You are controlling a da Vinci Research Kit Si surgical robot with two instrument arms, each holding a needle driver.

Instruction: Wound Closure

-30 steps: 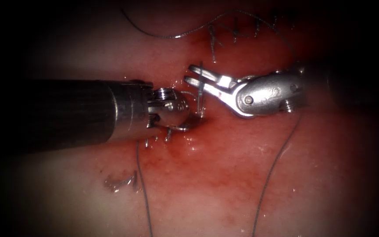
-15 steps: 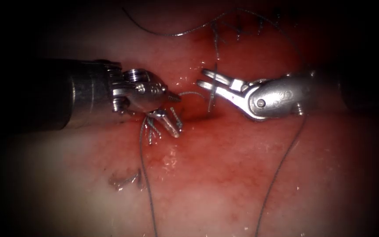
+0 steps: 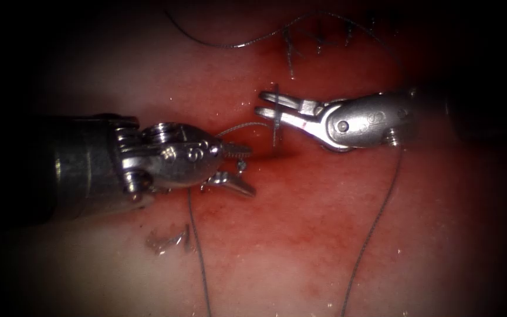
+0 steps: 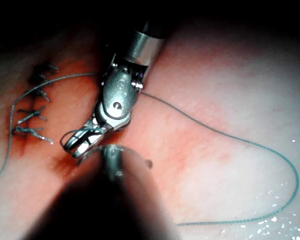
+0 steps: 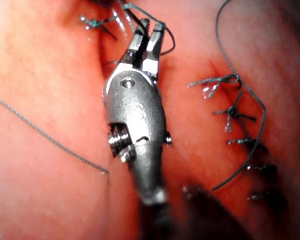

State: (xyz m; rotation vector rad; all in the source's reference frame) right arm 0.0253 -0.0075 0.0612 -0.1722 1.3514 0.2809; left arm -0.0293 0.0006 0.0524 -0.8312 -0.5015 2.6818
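My right tool (image 3: 265, 103) comes in from the right and has its jaws slightly parted, with a loop of thread around them. The loop stands nearly upright across the jaws, its lower end just above the cut (image 3: 277, 155); I cannot tell if it touches the tissue. In the right wrist view the same jaws (image 5: 149, 30) have dark thread curling past them. My left tool (image 3: 240, 168) sits left of the cut, jaws open and holding nothing. A thin thread arc (image 3: 244, 127) runs from its upper jaw toward the loop. In the left wrist view the right tool's jaws (image 4: 77, 142) lie by the stitches.
Finished stitches (image 3: 318, 38) close the cut's far part, also seen as stitches (image 5: 230, 107) and stitches (image 4: 32, 115). Long thread (image 3: 377, 211) trails down on the right, another strand (image 3: 198, 252) on the left. Cut thread ends (image 3: 162, 239) lie lower left. Red fluid (image 3: 277, 199) wets the tissue.
My left tool pulled its jaws up off the tissue, drew back left, then came down and forward again with jaws open. The right tool shifted slightly with the thread still looped around its jaws.
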